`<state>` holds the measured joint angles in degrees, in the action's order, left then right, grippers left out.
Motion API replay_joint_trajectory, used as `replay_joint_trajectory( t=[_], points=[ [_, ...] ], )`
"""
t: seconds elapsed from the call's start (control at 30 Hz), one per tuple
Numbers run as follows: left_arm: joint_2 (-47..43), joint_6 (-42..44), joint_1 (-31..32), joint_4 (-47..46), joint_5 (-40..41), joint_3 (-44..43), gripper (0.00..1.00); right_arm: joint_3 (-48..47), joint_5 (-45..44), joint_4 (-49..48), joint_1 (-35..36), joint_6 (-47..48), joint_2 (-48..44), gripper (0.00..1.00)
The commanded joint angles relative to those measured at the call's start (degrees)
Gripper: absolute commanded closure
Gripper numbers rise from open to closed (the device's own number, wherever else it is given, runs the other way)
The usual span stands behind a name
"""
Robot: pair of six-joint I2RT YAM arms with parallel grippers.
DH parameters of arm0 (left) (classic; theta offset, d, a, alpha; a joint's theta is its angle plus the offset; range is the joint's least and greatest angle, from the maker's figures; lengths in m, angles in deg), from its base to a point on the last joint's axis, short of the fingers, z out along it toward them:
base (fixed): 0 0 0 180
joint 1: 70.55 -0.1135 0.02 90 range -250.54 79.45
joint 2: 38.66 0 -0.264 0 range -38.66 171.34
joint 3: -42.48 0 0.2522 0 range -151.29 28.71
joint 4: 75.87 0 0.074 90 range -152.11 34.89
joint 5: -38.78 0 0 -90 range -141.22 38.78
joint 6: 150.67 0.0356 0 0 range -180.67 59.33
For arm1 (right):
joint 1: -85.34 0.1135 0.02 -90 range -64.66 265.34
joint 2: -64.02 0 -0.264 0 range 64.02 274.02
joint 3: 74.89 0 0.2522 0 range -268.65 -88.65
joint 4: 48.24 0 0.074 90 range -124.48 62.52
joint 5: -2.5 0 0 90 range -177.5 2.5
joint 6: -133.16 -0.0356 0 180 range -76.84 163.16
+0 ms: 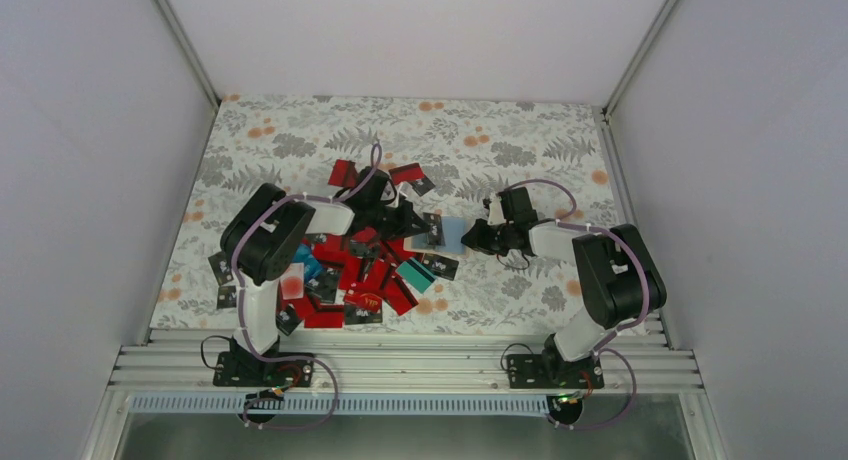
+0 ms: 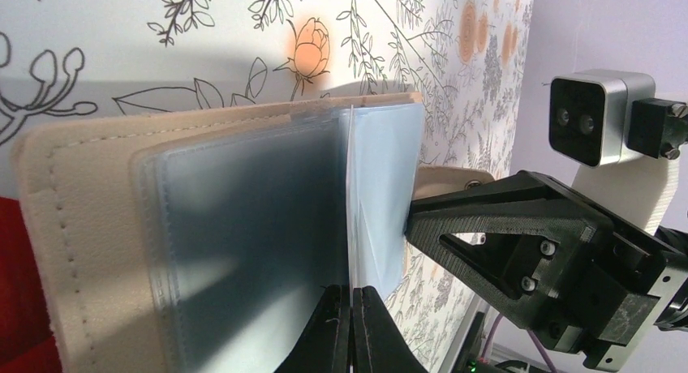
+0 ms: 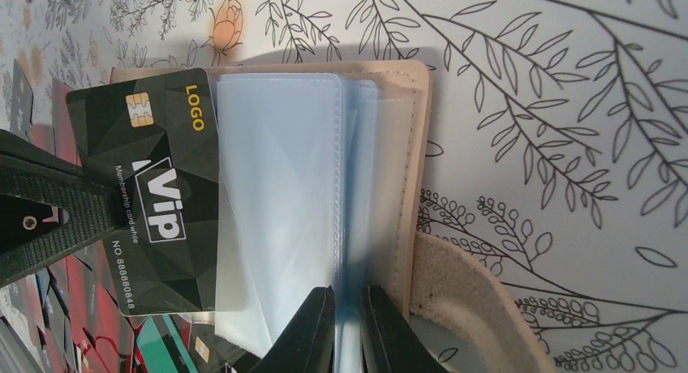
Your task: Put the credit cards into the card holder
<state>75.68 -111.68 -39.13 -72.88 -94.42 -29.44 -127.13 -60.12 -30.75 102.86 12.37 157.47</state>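
Your holder [image 3: 408, 146] lies open near the middle of the worktop [image 1: 520, 130], just right of the pile [image 1: 350, 280], with its sleeves [image 3: 276, 186] fanned out. A black card [image 3: 154, 195] has its long edge at the sleeves' mouth; you cannot tell whether it has gone in. Your left hand [image 2: 351, 308] is clamped on that card's outer edge, likely to feed it in flat. Your right hand [image 3: 347, 308] pinches the sleeves at the far side, probably to brace the holder. Both arms reach low towards each other.
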Motion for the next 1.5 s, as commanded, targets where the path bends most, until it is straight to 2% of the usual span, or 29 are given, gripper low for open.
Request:
replay_joint_trajectory(
  t=[0.0, 0.33, 1.03, 1.3, 1.47],
  points=[
    [1.1, 2.7, 0.3, 3.4, 0.5, -1.3, 0.98, 1.5, -3.2, 5.4, 0.7, 0.6, 3.4, 0.88],
    [2.5, 7.4, 0.3, 10.4, -1.7, -4.7, 0.98, 1.4, -2.8, 5.3, 0.7, 1.1, 3.6, 0.88],
    [7.3, 12.4, 0.3, 16.9, -5.6, -11.1, 0.98, 1.1, -1.1, 5.2, 0.7, 2.4, 3.5, 0.87],
    [8.5, 13.1, 1.0, 18.0, -5.9, -13.0, 0.98, 0.7, -1.0, 5.4, 0.7, 2.7, 3.2, 0.85],
    [9.6, 13.6, 1.5, 18.8, -5.5, -14.3, 0.98, 0.4, -1.5, 6.4, 0.7, 3.0, 2.4, 0.81]
  ],
)
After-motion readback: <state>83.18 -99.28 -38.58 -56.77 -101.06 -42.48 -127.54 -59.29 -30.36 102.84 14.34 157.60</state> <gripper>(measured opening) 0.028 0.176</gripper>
